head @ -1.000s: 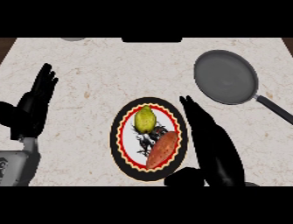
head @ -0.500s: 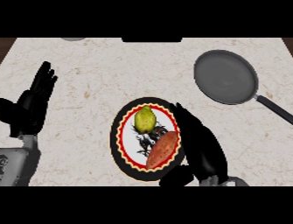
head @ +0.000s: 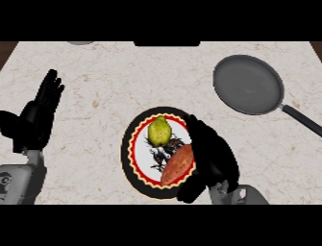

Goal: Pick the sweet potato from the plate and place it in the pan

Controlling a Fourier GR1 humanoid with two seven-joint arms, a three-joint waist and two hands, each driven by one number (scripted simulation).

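The orange-brown sweet potato point(head: 177, 166) is seen lying on the round black-rimmed plate with a red and yellow border point(head: 129, 144), at the plate's 5 o'clock; the black right hand point(head: 212, 156) is curled against its right side, touching it; whether it is gripped cannot be told; a yellow-green lemon-shaped fruit point(head: 160, 130) is set at the plate's 12 o'clock; the dark grey round frying pan point(head: 249, 84) is placed well apart, at 1 o'clock from the plate; the black left hand point(head: 32, 120) is held open, fingers up, at 9 o'clock; no writing can be read.

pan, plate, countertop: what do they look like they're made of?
Pan: looks like dark grey metal, matte with a faint sheen, with a darker, thin handle.
Plate: probably glazed ceramic; white centre with dark pattern, black rim, red and yellow edging.
Countertop: pale beige stone look, marble-like veining, fairly matte.
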